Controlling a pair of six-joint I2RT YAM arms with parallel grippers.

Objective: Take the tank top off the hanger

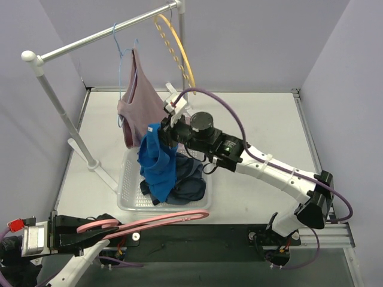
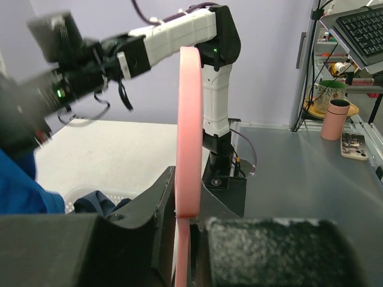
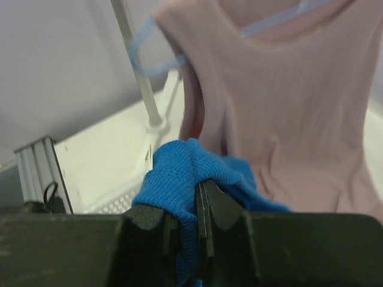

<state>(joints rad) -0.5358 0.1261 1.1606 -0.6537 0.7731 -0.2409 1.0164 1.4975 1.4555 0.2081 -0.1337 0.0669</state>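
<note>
White table point(image 1: 257, 113), ribbed blue knit garment point(image 3: 179, 173)

A basket point(image 1: 128, 202) sits on the worktop point(image 1: 257, 125), left of the middle, with clothes point(image 1: 189, 189) in it. Behind it, on the far rail point(image 1: 102, 33), the tank top point(image 1: 141, 103) hangs on a hanger point(image 1: 115, 37).

right gripper point(image 1: 161, 133) tips being buried in blue garment point(image 1: 157, 164) | pink tank top point(image 3: 287, 113) running past frame top and right | pink hanger point(image 2: 190, 119) running off bottom edge
</note>
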